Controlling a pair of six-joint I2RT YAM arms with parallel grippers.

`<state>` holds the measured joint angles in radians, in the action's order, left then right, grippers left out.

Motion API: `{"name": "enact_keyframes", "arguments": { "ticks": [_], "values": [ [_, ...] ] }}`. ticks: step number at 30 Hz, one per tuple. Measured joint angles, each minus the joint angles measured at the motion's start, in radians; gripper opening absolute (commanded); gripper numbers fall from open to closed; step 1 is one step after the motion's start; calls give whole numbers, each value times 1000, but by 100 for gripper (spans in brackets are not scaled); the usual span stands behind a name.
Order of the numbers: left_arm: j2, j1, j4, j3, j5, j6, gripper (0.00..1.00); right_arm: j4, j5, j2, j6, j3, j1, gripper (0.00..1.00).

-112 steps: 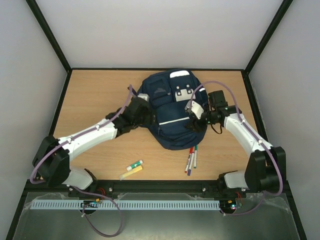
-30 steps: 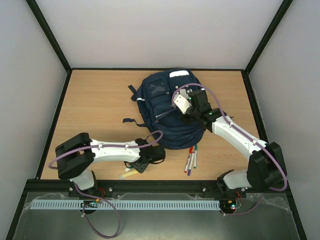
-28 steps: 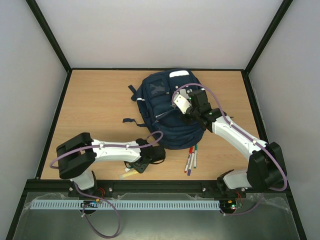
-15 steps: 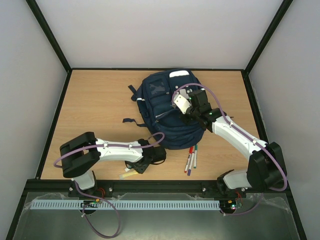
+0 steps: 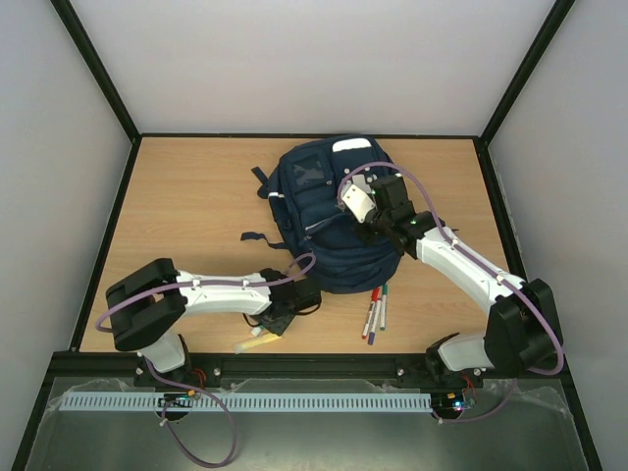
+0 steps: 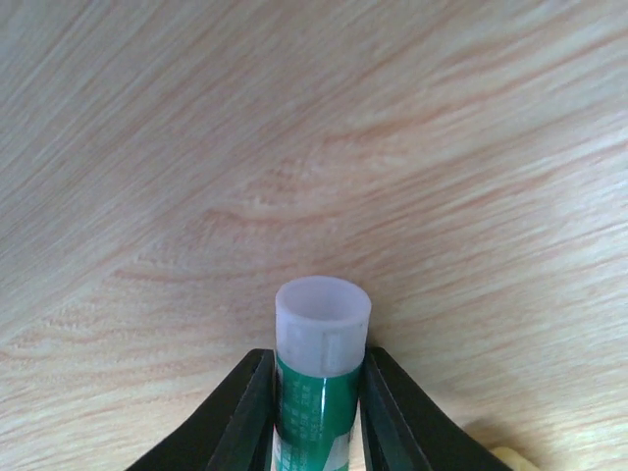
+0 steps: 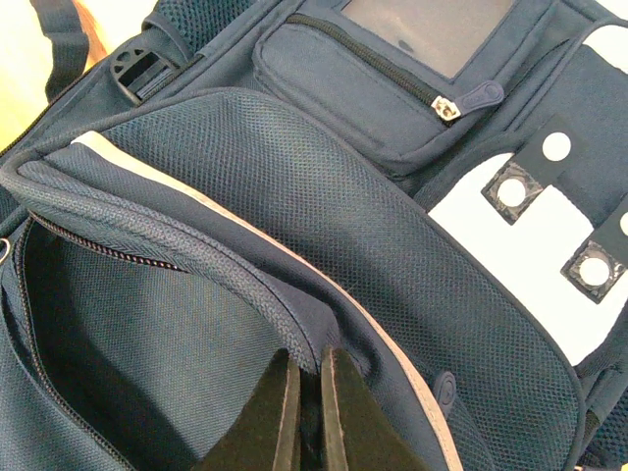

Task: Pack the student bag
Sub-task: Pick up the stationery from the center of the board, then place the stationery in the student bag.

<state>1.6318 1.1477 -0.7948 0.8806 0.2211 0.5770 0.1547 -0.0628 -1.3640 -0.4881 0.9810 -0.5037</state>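
My left arm (image 5: 211, 291) lies low along the desk's (image 5: 186, 196) near edge, jaws closed on a glue stick (image 6: 322, 329). Then my right arm (image 5: 461, 260) reaches over the student bag (image 5: 319, 191) mid-desk, jaws pinching its pocket rim; open wood stretches leftward.

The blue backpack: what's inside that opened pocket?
Only dark lining shows inside the student bag, its flap pinched by the right gripper. The pocket's bottom is hidden.

One large navy-blue fabric backpack (image 5: 329, 211) at centre frame. Three thin white marker pens (image 5: 375, 314) below it, as far as visible. One green white-capped glue stick (image 6: 316, 392). One pale yellow stick (image 5: 252, 341), lower left.
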Motion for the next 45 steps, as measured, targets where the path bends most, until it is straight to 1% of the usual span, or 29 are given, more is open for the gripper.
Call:
{"name": "enact_keyframes", "arguments": {
  "ticks": [3,5,9,16,19,22,26,30,34,39,42,45],
  "values": [
    [-4,-10,29,0,-1,-9,24,6,2,0,0,10,0,1],
    [-10,-16,47,1,-2,-14,21,8,10,0,2,16,0,1],
    [-51,-21,53,27,2,-27,20,31,21,0,2,39,0,1],
    [-196,1,111,130,26,-85,17,88,24,-2,0,102,0,1],
    [-207,23,140,191,35,-122,15,120,24,-14,-3,142,0,1],
    [-174,41,163,261,69,-170,14,148,21,-36,-6,188,0,1],
    [-78,84,206,362,164,-283,12,190,16,-75,-16,261,0,1],
    [-5,118,274,422,224,-414,12,231,4,-117,-29,325,0,1],
    [29,129,332,460,271,-554,12,253,-8,-136,-49,352,0,1],
    [65,134,403,483,354,-756,12,282,-15,-138,-82,370,0,1],
    [81,142,436,476,406,-881,10,294,-16,-138,-97,386,0,1],
    [82,149,498,447,456,-1007,10,304,-22,-140,-100,399,0,1]
  ]
}}
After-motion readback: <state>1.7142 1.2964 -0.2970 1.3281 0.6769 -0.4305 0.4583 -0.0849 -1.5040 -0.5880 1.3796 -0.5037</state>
